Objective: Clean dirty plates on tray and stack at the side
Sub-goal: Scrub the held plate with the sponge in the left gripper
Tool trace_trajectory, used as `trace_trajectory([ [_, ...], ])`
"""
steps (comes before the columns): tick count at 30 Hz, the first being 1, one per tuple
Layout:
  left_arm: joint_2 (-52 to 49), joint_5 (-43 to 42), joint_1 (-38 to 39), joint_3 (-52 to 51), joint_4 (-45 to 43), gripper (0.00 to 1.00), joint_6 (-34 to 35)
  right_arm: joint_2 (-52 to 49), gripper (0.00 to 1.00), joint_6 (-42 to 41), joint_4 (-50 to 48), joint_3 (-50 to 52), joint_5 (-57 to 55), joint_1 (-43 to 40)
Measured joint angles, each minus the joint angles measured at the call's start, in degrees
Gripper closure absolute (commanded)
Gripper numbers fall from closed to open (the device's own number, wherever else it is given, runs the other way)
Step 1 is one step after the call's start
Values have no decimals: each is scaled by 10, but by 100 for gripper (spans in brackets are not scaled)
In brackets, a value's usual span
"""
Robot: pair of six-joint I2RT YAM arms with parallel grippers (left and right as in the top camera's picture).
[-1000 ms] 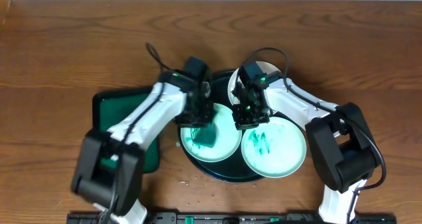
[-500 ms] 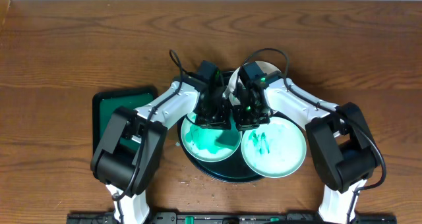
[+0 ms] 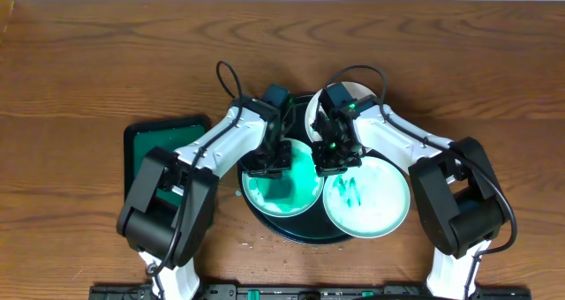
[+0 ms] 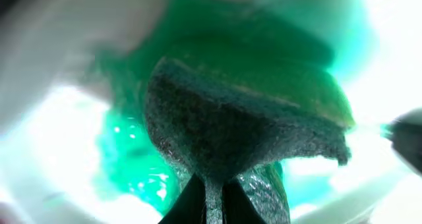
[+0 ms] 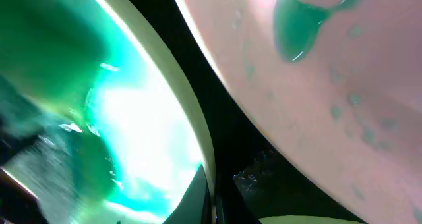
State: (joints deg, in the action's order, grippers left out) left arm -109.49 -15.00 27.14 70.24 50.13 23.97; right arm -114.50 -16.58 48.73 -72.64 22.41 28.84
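Now scrubbing the left plate (image 3: 305,183) on the tray (image 3: 287,228), centre frame.
Pressed together, the left pincer (image 3: 270,159) is pinching the sponge (image 4: 244,118) down onto the plate just below it; the right pincer (image 3: 338,159) is seemingly gripping that plate's right rim.

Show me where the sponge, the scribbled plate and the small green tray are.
sponge (image 4: 244,118): left wrist view, dark scrubbing face.
scribbled plate (image 3: 372,201): overhead view, its middle.
small green tray (image 3: 150,146): overhead view, bare floor.
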Motion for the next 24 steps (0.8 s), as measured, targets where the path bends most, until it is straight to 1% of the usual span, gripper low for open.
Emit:
trace_trajectory([
  [4,1,80,-3,0,17,93,17,0,99,0,0,0,1,0],
  [10,1,157,0,0,8,93,29,-1,99,-8,-4,-1,35,8],
  [17,3,162,2,-5,-44,93,-30,-1,99,-13,2,-1,44,6],
  [24,3,180,27,-7,-92,93,-97,-1,99,-24,9,-1,46,5],
])
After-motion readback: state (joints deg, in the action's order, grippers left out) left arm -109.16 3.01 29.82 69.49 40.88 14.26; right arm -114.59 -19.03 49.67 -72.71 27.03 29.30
